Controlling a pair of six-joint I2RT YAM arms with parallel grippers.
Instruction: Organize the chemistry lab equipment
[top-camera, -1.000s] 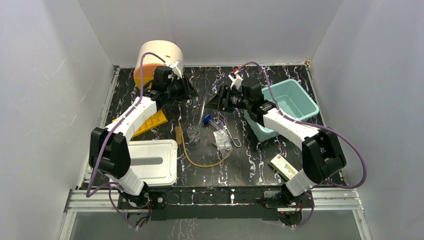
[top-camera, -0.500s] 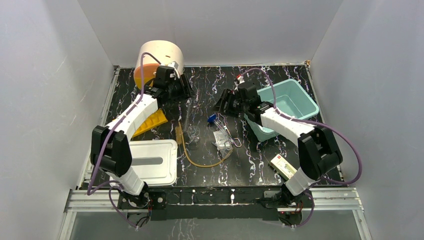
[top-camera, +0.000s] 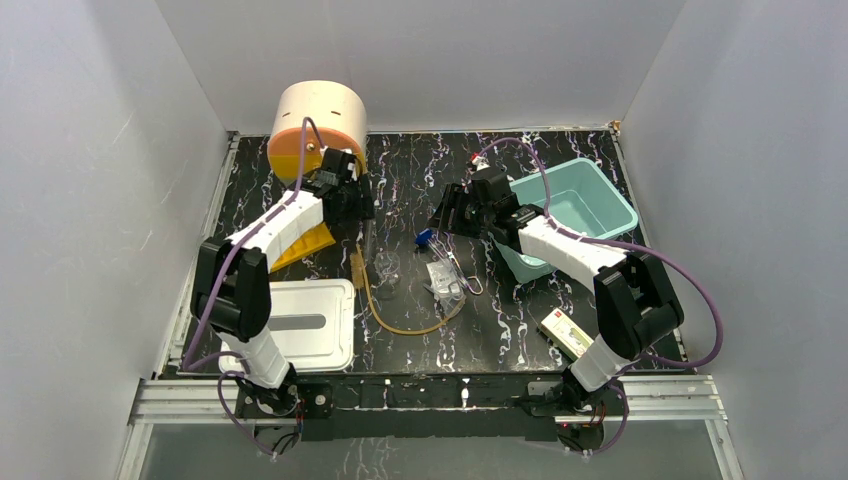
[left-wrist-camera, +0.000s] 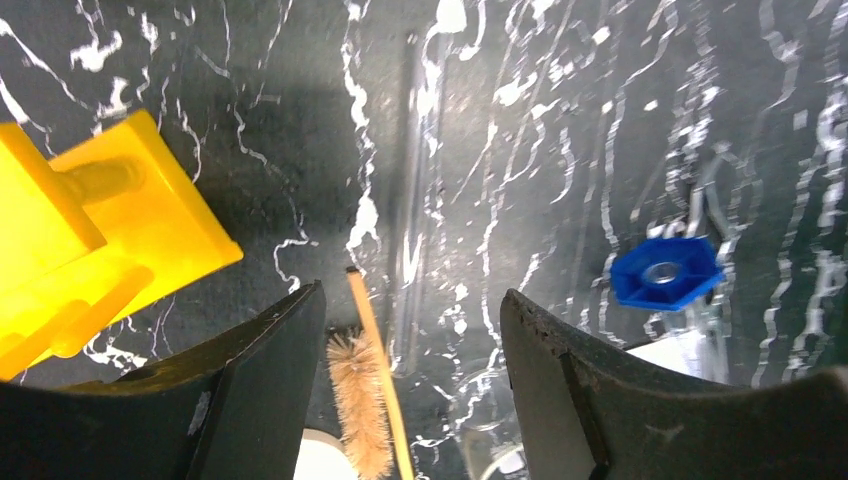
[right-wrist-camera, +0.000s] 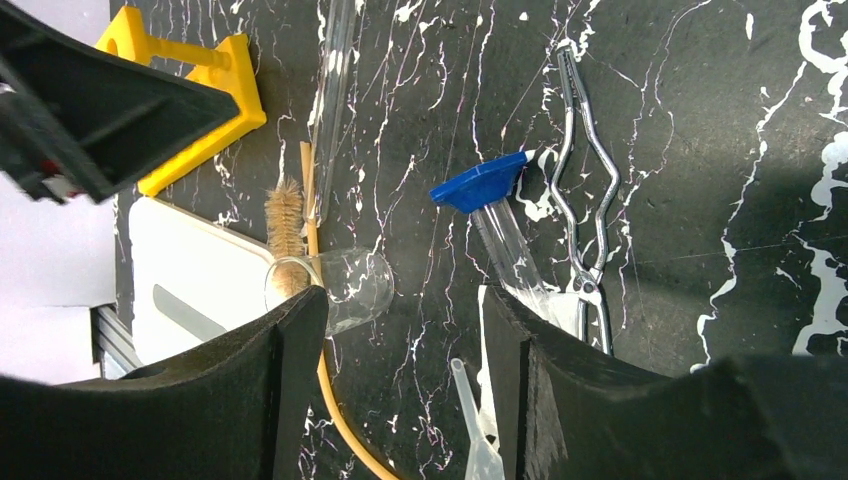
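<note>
Over the tabletop (top-camera: 500, 335), left claw (left-wrist-camera: 405, 310): has swung in from the back and dropped; jaws wide, empty, straddling the thin glass rod (left-wrist-camera: 415, 200).
Opposite, right claw (right-wrist-camera: 400, 300): also lower now; wide, empty, over the gap between tiny clear glass flask (right-wrist-camera: 340, 285) and blue-tipped piece (right-wrist-camera: 480, 185).
Equipment: lying loose mid-tabletop, orange-yellow holed rack (left-wrist-camera: 120, 220) nearby.
Meaning: grasps look imminent; nothing sorted yet.

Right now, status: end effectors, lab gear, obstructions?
Left end effector open, over thin glass rod. Right end effector open, by blue-capped tube. Nothing gripped. Brush lies beside rod.
</note>
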